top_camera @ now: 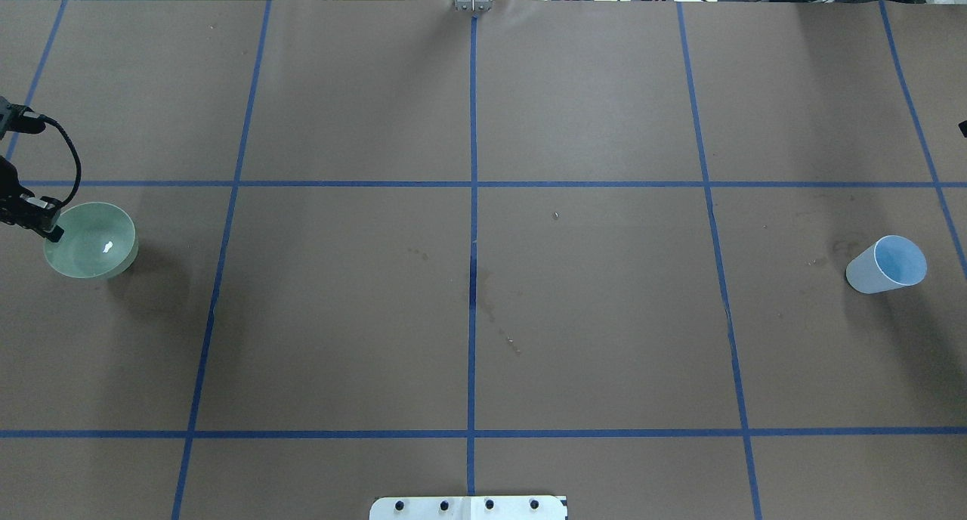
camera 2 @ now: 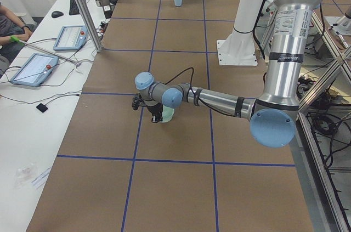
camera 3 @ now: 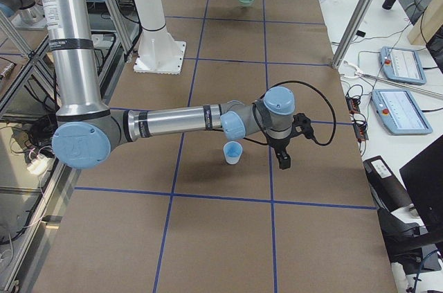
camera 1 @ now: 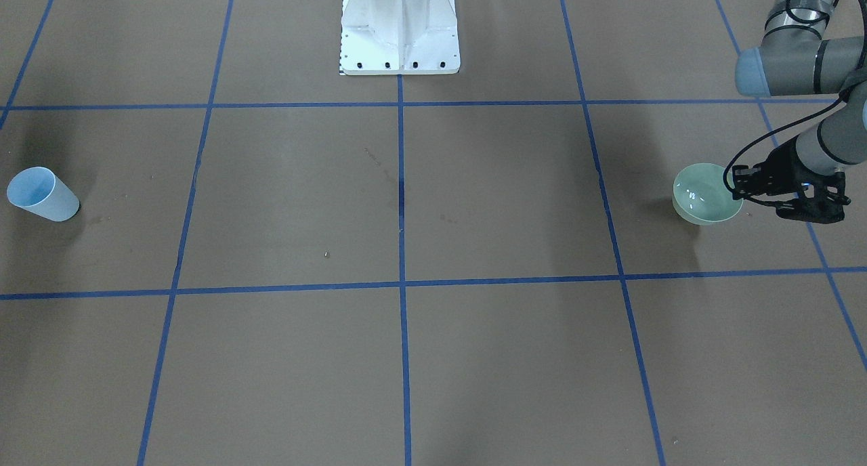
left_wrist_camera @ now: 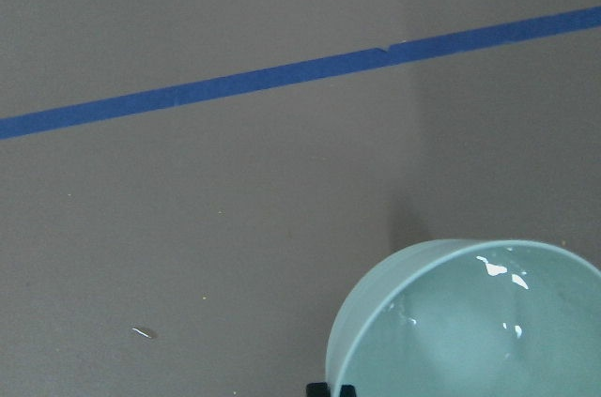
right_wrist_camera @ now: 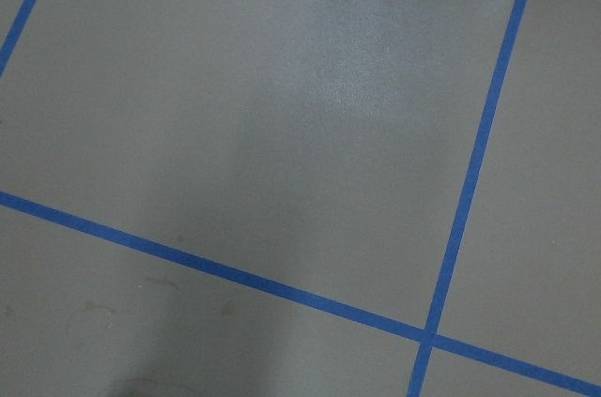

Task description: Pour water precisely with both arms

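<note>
bowl (camera 1: pixel 701 198) rim clamped in left fingers (camera 1: pixel 748 181), tips mostly hidden, right fingers' state impossible to tell

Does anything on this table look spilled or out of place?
Only faint dark stains near the middle of the brown paper, along the blue tape line; they look like drip marks, wet or dried. The cup and bowl stand upright, seemingly undamaged.

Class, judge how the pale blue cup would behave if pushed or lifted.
The cup looks thin-walled, so probably light and easily squashed. It tapers to a narrow base, so a push near the rim may well tip it.
</note>
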Motion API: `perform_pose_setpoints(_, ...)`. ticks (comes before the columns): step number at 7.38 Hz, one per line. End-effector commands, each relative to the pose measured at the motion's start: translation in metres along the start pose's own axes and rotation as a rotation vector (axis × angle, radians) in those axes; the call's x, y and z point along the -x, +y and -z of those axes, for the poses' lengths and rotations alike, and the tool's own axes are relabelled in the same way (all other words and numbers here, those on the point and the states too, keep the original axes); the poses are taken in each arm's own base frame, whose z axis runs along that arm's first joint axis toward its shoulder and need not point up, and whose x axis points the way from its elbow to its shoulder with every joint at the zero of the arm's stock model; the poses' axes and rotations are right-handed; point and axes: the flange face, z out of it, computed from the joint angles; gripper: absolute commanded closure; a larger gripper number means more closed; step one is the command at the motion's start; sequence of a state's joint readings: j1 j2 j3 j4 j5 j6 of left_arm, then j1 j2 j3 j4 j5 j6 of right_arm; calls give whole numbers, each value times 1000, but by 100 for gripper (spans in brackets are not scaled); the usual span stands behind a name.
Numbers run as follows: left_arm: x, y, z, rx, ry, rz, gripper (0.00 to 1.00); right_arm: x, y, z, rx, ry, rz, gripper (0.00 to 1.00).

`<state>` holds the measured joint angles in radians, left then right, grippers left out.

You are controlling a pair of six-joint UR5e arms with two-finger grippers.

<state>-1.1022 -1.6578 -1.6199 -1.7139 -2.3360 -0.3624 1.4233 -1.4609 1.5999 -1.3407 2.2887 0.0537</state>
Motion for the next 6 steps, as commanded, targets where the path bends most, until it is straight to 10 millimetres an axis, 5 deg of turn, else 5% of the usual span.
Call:
perform_pose_setpoints(1,4,1,-3,11,9,8,100,1,0,0,0,0,1,0)
perform_pose_setpoints(3,11,7,-9,25,4,16,96,1,0,0,0,0,1,0)
perform_pose_setpoints(4,13,8,-11,30,2,21,83,1,0,0,0,0,1,0)
perform_pose_setpoints(5,16,8,-13,34,1,25,64,1,0,0,0,0,1,0)
perform_pose_setpoints(6,20,8,-18,38,-3,15,20,1,0,0,0,0,1,0)
